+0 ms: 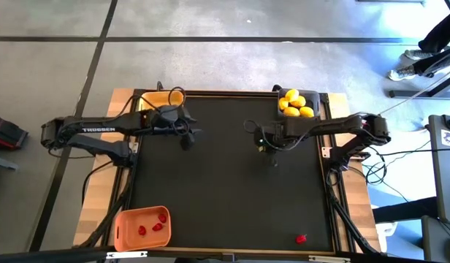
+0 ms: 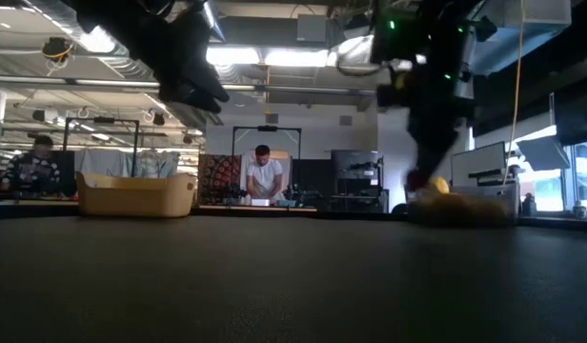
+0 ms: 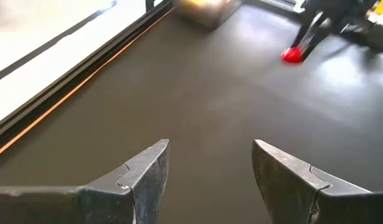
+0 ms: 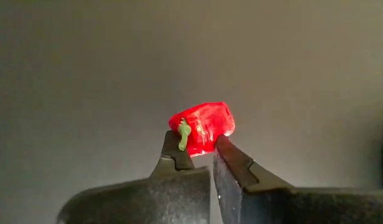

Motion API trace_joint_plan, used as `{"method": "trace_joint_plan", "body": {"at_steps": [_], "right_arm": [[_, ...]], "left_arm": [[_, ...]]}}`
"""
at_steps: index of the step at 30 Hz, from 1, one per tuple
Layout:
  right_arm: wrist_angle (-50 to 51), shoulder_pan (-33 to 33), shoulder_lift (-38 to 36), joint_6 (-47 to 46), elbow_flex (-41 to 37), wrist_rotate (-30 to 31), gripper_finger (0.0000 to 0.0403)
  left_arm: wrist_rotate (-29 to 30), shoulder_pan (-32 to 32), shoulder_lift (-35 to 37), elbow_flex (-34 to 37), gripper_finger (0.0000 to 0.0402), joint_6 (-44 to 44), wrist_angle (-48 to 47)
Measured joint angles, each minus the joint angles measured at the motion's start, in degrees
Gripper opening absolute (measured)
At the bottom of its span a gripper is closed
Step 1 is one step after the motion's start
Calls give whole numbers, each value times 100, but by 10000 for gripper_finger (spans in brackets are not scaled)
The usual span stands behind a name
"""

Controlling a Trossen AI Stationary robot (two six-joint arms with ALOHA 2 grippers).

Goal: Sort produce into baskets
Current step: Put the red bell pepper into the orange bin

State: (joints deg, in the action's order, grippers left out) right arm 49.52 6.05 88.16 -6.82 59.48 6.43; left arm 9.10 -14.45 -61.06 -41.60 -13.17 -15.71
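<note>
Three baskets, one red piece in the right gripper's closed jaws

The right gripper (image 4: 198, 152) pinches a red piece (image 4: 204, 127) with a green stem over the mat's (image 1: 225, 197) bare middle; the left gripper (image 3: 207, 171) hangs open near the yellow basket (image 1: 161, 98) – lemons (image 1: 294, 102), about four, fill the dark grey basket (image 1: 316, 97) at the far right corner, three red pieces (image 1: 153, 223) lie in the orange basket (image 1: 123, 232), and one loose red piece (image 1: 301, 238) sits near the front edge – wide clear mat between
</note>
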Motion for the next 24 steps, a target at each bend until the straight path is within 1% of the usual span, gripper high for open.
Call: {"method": "trace_joint_plan", "body": {"at_steps": [5, 8, 11, 15, 19, 24], "right_arm": [[-1404, -372, -1, 386, 0, 63, 1], [-2190, -559, -2, 570, 2, 217, 1], [-2926, -710, -2, 809, 2, 297, 1], [-3813, -836, -2, 902, 2, 300, 1], [-4408, -882, -1, 1032, 4, 203, 1], [-4756, -870, -1, 1030, 7, 149, 1]], "left_arm": [[-2, 337, 0, 1, 223, -133, 434], [0, 537, -13, 2, 223, -179, 650], [-1, 743, -63, 4, 223, -191, 915], [-2, 1065, -218, 4, 223, -112, 1331], [-1, 1384, -466, 4, 223, 46, 1706], [-4, 1759, -834, 4, 223, 412, 2243]]}}
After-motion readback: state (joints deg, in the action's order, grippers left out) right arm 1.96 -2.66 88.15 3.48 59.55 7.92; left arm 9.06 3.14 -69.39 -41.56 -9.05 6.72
